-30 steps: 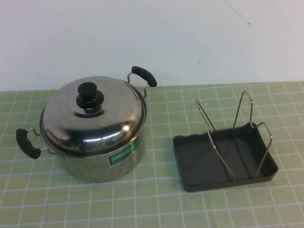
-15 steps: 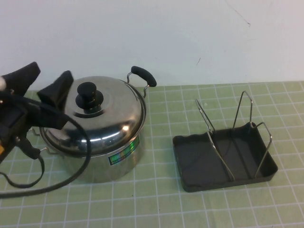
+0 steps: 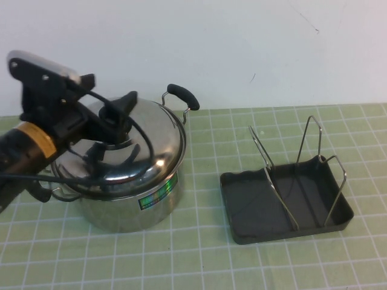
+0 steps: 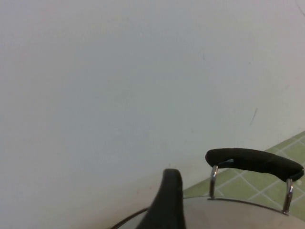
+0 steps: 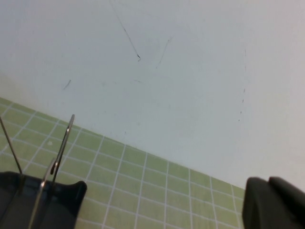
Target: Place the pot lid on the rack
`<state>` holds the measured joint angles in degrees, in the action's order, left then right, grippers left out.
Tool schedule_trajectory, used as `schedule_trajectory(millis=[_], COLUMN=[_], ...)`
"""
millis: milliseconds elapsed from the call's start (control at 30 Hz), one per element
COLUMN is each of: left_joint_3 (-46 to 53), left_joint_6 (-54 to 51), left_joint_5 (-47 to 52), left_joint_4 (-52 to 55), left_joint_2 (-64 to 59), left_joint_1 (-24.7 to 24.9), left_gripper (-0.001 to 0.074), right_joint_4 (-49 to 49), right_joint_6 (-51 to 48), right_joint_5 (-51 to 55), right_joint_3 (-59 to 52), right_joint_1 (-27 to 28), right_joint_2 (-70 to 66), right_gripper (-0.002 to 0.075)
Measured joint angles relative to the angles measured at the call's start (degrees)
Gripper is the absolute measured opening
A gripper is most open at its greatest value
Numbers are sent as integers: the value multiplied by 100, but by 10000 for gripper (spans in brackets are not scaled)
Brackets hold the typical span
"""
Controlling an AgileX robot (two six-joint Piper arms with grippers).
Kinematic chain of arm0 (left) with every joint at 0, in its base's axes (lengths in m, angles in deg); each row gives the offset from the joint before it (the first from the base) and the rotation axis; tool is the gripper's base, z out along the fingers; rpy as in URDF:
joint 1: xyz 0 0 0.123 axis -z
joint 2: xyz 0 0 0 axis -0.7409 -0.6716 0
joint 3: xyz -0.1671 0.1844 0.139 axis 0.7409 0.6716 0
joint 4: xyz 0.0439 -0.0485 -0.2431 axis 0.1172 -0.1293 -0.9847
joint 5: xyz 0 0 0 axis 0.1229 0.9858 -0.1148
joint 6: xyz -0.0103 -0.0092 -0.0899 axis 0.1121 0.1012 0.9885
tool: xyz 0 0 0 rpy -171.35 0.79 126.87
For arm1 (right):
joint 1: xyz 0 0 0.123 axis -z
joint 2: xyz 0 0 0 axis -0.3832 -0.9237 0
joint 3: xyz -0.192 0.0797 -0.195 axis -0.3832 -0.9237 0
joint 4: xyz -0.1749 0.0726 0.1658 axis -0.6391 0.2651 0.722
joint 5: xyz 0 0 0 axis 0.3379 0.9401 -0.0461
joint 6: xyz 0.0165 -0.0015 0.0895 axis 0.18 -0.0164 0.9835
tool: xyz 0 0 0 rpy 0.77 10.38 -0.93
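our left gripper (image 3: 112,115) has swung in from the tabletop's left edge, fingers apart near the pot lid (image 3: 121,148) knob, lid still on the pot (image 3: 130,199); rack (image 3: 287,193) waits right; right gripper (image 5: 274,205) parked, fingers unclear.

The pot lid (image 3: 142,148) is shiny steel, smooth like a mirror. The pot (image 3: 130,205) under it is the same bright metal, with a colourful glossy sticker (image 3: 158,194) on its near side. Its far handle (image 3: 183,94) looks like matt black plastic on thin steel wire.

The left end effector (image 3: 112,112), above the lid, is dull black plastic. The right end effector (image 5: 274,205) shows only as a dark matt edge.

On the right, the rack (image 3: 284,199) has thin shiny wire in a dark grey, dull tray. The tabletop (image 3: 242,266) has a matt green cover with pale lines. The wall (image 3: 242,48) is flat white.
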<state>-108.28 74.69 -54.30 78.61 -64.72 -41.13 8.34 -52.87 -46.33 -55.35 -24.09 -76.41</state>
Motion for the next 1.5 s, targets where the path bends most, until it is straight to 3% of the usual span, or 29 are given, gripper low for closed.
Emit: schedule_trajectory(millis=[133,367,433,567,867,1067,1167,1267,1400,1500], left_joint_3=[-77,-79,-79,-79,-79,-79,-79,-89,-138,-147], left_joint_6=[-314,-430,-430,-408,-288,83,376,475,638,662], left_joint_5=[377,730,730,719,589,-21,-1104,-2135,-2415,-2415], left_joint_4=[-437,-650,-639,-639,-619,-619,-543,-488,-525,-572], left_joint_2=[-169,-417,-430,-430,-136,760,1141,1338,1440,1443], left_joint_1=[279,301,301,301,301,301,301,328,679,1098], left_gripper=[623,590,535,310,314,314,314,314,314,314], right_joint_4=[32,52,63,198,393,825,1619,3284,6002,7095], right_joint_6=[0,0,0,0,0,-29,-498,-1668,-3655,-4269], right_joint_5=[0,0,0,0,20,613,1256,2065,3330,4092], right_joint_3=[0,0,0,0,85,1025,1739,2282,2429,2429], right_joint_1=[0,0,0,0,0,-27,-186,-394,-527,-551], right_joint_2=[0,0,0,0,0,-11,-159,-456,-1028,-1511], right_gripper=[-1,-1,-1,-1,-1,-1,-1,-1,-1,-1])
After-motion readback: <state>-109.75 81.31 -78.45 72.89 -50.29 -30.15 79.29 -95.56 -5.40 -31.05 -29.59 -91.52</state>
